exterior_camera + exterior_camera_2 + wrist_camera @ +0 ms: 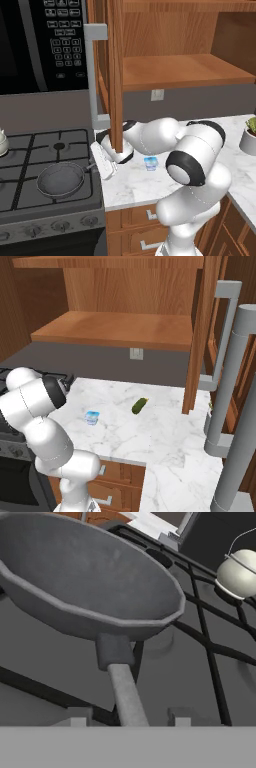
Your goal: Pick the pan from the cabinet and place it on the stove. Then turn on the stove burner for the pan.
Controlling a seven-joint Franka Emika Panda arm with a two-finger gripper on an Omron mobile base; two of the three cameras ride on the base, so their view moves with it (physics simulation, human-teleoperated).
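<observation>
We are letting go of the small round dark-grey frying pan (61, 179), which is sitting on the front right grate of the dark grey gas cooktop (30, 150), its thin handle (125, 694) pointing back at us. Our gripper (124, 722) is straddling that handle; its fingertips (77, 720) are standing apart on either side, not pinching. We judge it best to back straight off along the handle without nudging it. The pan is holding nothing. The brown wooden wall cupboard (185, 70) above the counter to the cooktop's right is standing open, shelf bare.
</observation>
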